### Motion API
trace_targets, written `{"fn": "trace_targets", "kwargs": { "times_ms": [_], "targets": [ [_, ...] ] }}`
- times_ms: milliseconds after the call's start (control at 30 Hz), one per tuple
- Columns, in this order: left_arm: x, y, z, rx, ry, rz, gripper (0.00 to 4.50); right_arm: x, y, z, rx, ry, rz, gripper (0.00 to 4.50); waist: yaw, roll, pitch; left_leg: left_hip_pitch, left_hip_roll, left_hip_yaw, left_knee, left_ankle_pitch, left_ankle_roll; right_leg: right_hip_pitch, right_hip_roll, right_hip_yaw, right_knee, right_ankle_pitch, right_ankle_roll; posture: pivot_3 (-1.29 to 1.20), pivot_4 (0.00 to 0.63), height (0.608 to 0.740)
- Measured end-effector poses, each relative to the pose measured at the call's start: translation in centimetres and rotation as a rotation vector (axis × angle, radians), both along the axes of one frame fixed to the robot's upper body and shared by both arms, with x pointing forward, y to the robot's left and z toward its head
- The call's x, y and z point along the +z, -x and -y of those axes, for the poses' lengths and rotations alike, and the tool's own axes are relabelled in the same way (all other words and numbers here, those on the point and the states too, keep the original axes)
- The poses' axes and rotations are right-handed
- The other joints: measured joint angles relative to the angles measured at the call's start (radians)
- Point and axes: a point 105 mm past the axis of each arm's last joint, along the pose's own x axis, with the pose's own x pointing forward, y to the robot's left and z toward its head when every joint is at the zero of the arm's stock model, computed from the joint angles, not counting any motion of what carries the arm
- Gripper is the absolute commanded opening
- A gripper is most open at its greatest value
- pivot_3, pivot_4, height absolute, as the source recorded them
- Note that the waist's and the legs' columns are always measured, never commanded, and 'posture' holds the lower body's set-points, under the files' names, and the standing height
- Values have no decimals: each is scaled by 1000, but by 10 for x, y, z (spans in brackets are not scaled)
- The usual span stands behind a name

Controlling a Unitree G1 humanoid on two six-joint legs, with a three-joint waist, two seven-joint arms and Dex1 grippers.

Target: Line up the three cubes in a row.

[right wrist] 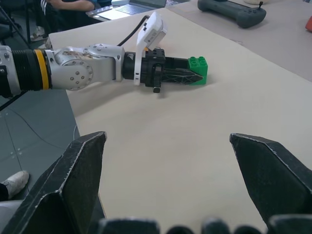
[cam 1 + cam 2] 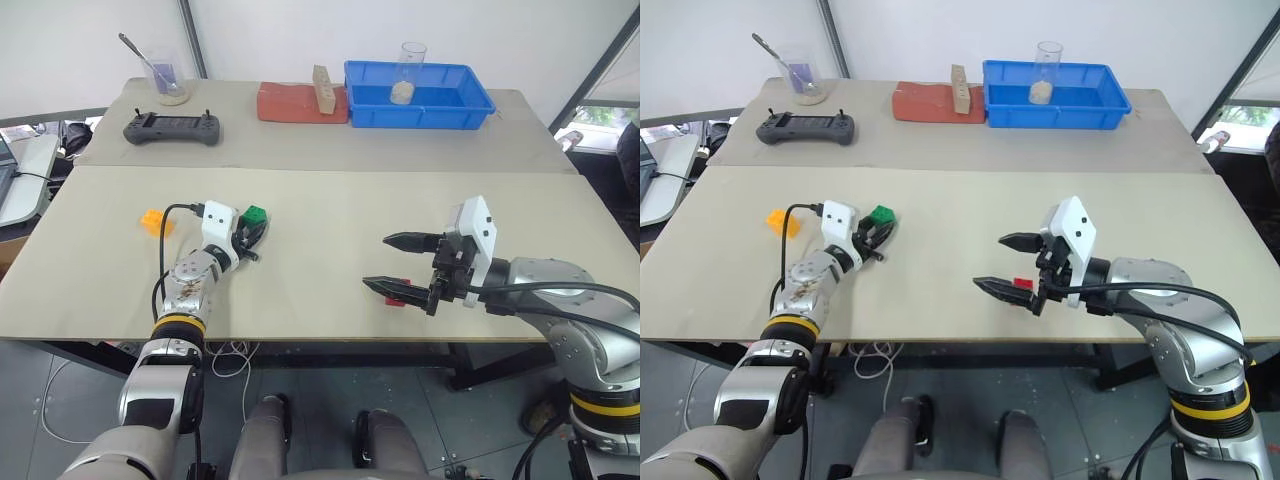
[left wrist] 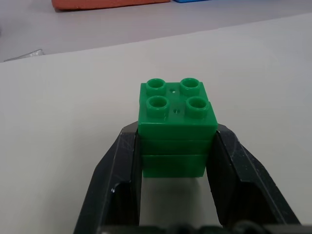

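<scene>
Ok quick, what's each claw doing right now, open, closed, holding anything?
Left claw: closed on the green cube, fingers on both its sides.
Right claw: open, holding nothing, above the table.

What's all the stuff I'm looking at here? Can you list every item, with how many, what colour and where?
green cube: one, green, front table, between the left gripper's fingers
orange-yellow cube: one, front table, left of the green one
red cube: one, front table, under the right gripper
tables: two, beige, pushed together
blue tray: one, back table
clear cup: one, standing in the tray
red-brown slab: one, beside the tray
tan wooden block: one, on the slab
controller: one, dark grey, back table
glass with spoon: one, far left corner
left gripper: black, shut on the green cube
right gripper: black, open
</scene>
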Motion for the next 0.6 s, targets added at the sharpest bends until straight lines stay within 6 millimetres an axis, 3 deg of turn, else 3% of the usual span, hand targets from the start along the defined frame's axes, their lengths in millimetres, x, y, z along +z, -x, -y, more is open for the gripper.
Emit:
{"fn": "trace_targets", "kwargs": {
  "times_ms": [100,167,367,433,600],
  "targets": [
    [4,3,6,-57,4,8,1317,-2,0,2,-5,7,-5,4500,1,0,0,0,0,0,0,0,0,0,0,0,0,0,0,0,150,740],
    [13,14,19,-193,-21,26,1317,-4,1,6,-6,27,-13,4500,0,-1,0,-1,0,0,0,0,0,0,0,0,0,0,0,0,150,740],
    [30,72,56,-707,-176,24,1317,-3,8,31,-3,123,-15,4500,-4,-1,0,0,1,0,0,0,0,0,0,0,0,-4,-6,0,150,740],
    [28,94,71,-881,-200,-3,1317,-3,10,38,-4,143,-24,4500,-2,-1,0,0,0,0,0,0,0,0,0,0,0,-4,-7,0,150,740],
    [16,115,95,-1066,-206,-43,1317,-8,16,43,3,147,-55,4500,0,-1,0,0,0,0,3,0,0,1,0,0,0,-4,-5,0,150,740]
  ]
}}
